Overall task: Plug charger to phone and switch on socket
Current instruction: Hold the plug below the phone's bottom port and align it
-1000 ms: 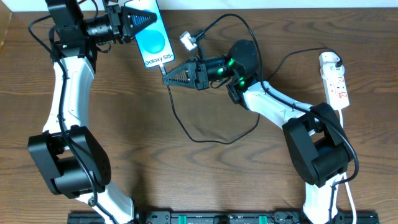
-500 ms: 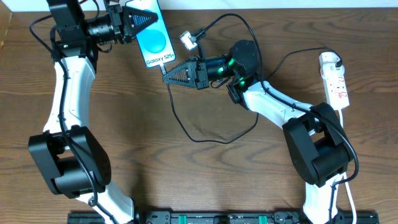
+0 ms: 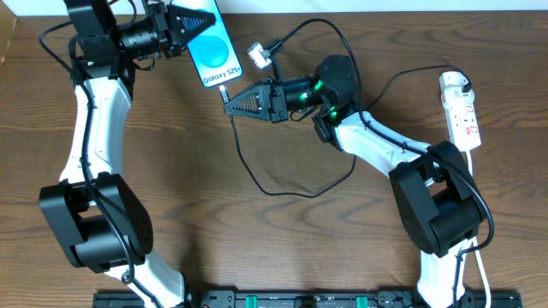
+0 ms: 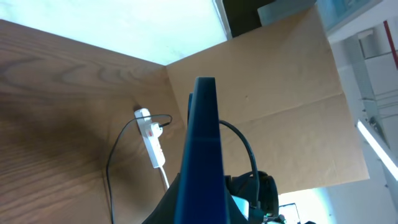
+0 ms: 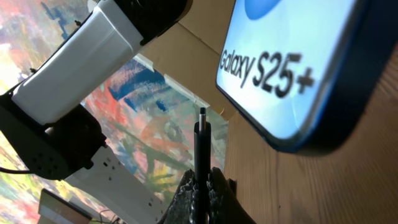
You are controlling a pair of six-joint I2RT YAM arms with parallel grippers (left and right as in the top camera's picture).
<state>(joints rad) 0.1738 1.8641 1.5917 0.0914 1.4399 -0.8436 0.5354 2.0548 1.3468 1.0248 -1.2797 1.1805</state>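
The phone (image 3: 214, 53), its blue screen reading "Galaxy S25+", is held off the table at the far left with my left gripper (image 3: 195, 22) shut on its upper end. In the left wrist view the phone (image 4: 202, 137) shows edge-on between the jaws of that gripper (image 4: 200, 190). My right gripper (image 3: 229, 101) is shut on the charger (image 3: 282, 194), just short of the plug tip. In the right wrist view the charger's plug tip (image 5: 202, 134) stands up from the gripper (image 5: 202, 177), close beside the phone's (image 5: 292, 68) lower edge. The socket (image 3: 461, 111) lies at the far right.
My right gripper's wrist camera sits near the phone. The charger cable loops over the table's middle. The socket's white cord (image 3: 479, 257) runs down the right side. Cardboard sheets stand at the table's left and right ends.
My left gripper has shifted the phone slightly up and away from the plug tip. The right arm and the charger have stayed put.
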